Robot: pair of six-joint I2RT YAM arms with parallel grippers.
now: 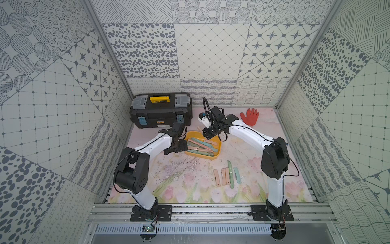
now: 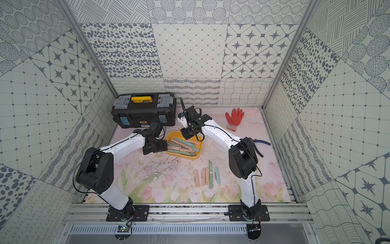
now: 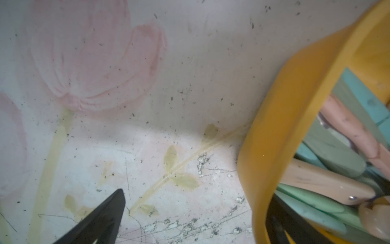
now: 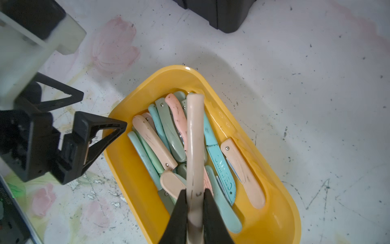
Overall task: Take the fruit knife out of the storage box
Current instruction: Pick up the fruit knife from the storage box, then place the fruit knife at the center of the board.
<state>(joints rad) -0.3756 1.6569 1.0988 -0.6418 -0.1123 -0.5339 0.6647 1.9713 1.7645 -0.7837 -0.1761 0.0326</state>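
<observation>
The storage box (image 1: pixel 218 151) (image 2: pixel 198 155) is a shallow yellow tub on the mat, with several folded fruit knives in pink, peach, green and teal lying in it. My right gripper (image 4: pixel 195 191) hangs over the box (image 4: pixel 126 169), shut on a pale pink fruit knife (image 4: pixel 195 131) that sticks out past its fingertips, clear of the pile. My left gripper (image 3: pixel 196 193) (image 1: pixel 179 146) is open and straddles the box's left wall (image 3: pixel 295 101), one finger (image 3: pixel 99 219) outside over the mat and the other inside.
A black toolbox (image 1: pixel 161 111) with a yellow handle stands behind the box on the left. Several fruit knives (image 1: pixel 226 176) lie in a row on the mat in front. A red glove (image 1: pixel 250 116) lies at the back right, pliers (image 2: pixel 260 143) behind the right arm.
</observation>
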